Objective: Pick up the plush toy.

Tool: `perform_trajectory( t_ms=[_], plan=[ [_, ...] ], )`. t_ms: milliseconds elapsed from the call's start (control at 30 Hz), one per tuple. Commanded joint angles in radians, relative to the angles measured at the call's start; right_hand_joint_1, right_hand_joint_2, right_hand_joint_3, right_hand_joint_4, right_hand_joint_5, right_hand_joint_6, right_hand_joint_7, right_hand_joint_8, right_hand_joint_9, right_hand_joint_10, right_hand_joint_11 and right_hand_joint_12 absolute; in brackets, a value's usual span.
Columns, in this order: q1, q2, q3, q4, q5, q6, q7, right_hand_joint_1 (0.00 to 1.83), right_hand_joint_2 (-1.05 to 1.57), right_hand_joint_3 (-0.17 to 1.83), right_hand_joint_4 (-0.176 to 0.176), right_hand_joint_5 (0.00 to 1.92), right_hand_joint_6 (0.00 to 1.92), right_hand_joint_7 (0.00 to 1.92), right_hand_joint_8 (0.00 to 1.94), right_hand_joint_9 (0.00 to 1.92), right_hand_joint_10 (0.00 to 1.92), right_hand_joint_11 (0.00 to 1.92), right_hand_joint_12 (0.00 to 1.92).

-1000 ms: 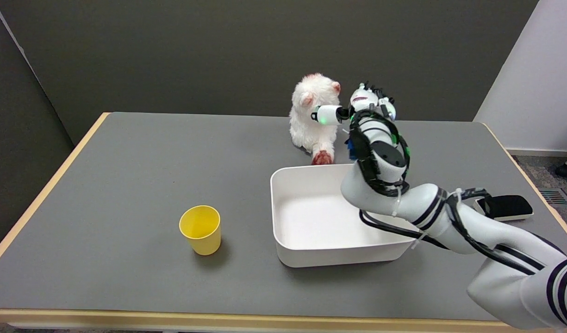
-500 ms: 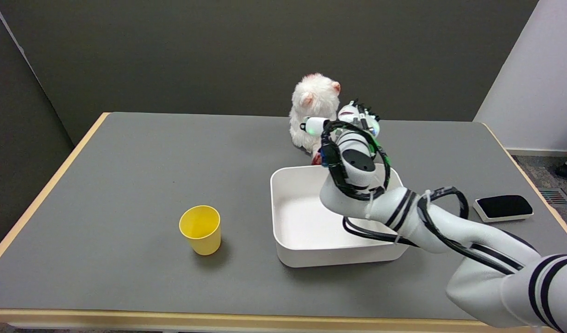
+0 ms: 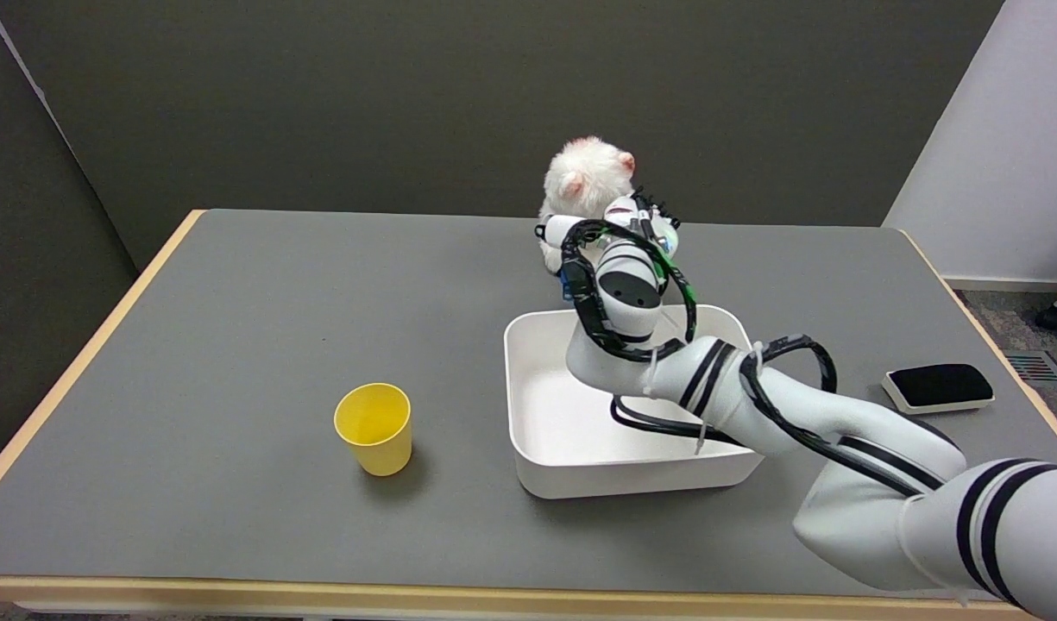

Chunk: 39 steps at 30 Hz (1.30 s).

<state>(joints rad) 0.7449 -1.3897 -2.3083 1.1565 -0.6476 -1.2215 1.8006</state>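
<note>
The robot hand (image 3: 621,226) sits against the front of the toy (image 3: 584,185); the wrist hides its fingers, so whether they grip cannot be told. The toy sits upright a little in from the table's (image 3: 261,328) far edge, just behind the tray (image 3: 528,405). A push instead of a squeeze could tip it backward toward that edge. The forearm hangs over the tray. Open room lies left toward the cup (image 3: 374,428); a black pad (image 3: 940,386) lies right.

The right hand (image 3: 610,226) has swung left and in against the plush toy (image 3: 584,185); its fingers (image 3: 556,229), a second ago reaching to the toy's side, now lie across its front, hiding the lower body and red paw.
</note>
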Motion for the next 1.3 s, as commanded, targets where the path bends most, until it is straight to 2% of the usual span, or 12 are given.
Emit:
perform_trajectory(
  t_ms=[33, 133, 533, 900, 1300],
  plan=[
    [0.021, -0.049, -0.032, -0.142, -0.006, 0.027, 0.275, 0.39, 0.62, 0.7, -0.176, 0.0, 0.0, 0.0, 0.0, 0.0, 0.0, 0.0, 0.85],
    [0.015, -0.057, -0.043, -0.14, -0.019, 0.027, 0.327, 0.43, 0.68, 0.57, -0.176, 0.0, 0.0, 0.0, 0.0, 0.0, 0.0, 0.0, 0.81],
    [0.028, -0.076, -0.057, -0.201, -0.064, 0.049, 0.416, 0.45, 0.69, 0.58, -0.176, 0.0, 0.0, 0.0, 0.0, 0.0, 0.0, 0.0, 0.74],
    [0.064, -0.077, -0.029, -0.349, -0.135, 0.156, 0.492, 0.47, 0.69, 0.58, -0.176, 0.0, 0.0, 0.0, 0.0, 0.0, 0.0, 0.0, 0.74],
    [0.09, -0.063, 0.06, -0.52, -0.146, 0.34, 0.494, 0.5, 0.68, 0.58, -0.176, 0.0, 0.0, 0.0, 0.0, 0.0, 0.0, 0.0, 0.74]
  ],
)
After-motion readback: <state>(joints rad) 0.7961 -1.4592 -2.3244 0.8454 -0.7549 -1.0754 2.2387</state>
